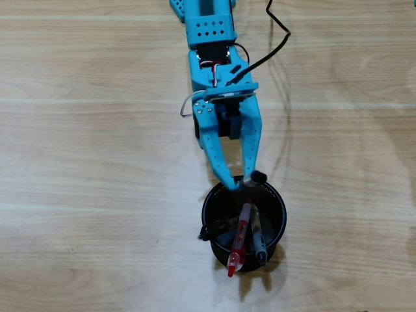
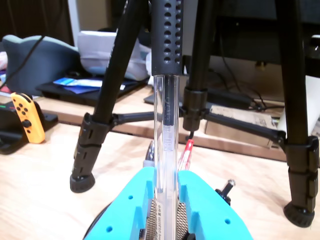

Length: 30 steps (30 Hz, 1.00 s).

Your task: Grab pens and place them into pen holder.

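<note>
- The bright blue two-finger tool (image 1: 242, 184) reaches down from the top of the overhead view, its tips at the near rim of the round black wire-mesh pen holder (image 1: 278, 221), which stands on the pale wooden table (image 1: 91, 162).
- In the wrist view the tool (image 2: 165, 200) is clenched on a clear pen with a perforated black grip (image 2: 165, 125), held upright between its fingers (image 2: 135, 200).
- A red-and-white pen (image 1: 239, 242) and a clear pen with a black tip (image 1: 257, 239) lean inside the holder, ends over its far rim.
- A dark pen (image 1: 214, 229) rests against the holder's left side.
- Black tripod legs (image 2: 107, 100) stand on the table behind the held pen.
</note>
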### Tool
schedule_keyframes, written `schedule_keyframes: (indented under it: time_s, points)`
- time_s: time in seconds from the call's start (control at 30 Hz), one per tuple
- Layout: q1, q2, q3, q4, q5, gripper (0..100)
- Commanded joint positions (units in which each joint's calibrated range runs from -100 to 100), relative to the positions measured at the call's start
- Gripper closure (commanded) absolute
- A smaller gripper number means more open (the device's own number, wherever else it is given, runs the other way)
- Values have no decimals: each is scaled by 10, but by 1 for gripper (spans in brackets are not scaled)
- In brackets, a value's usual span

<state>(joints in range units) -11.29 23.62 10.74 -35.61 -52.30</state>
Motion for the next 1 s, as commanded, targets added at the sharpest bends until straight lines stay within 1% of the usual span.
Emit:
schedule_keyframes:
  time_s: [0.0, 0.07, 0.2, 0.27, 0.73, 0.8, 0.87, 0.9, 0.97]
  points:
    - [6, -45, 0, -19, -3, 98]
    - [5, -45, 0, -19, -3, 96]
    - [2, -45, -1, -19, -3, 86]
    - [1, -45, -1, -19, -3, 84]
    - [-5, -58, -1, -10, 2, 84]
    - [-6, -77, 3, -6, 5, 87]
    - [-6, -102, 15, 28, 21, 97]
    - [-4, -119, 16, 52, 29, 99]
    - [-1, -155, 22, 114, 42, 97]
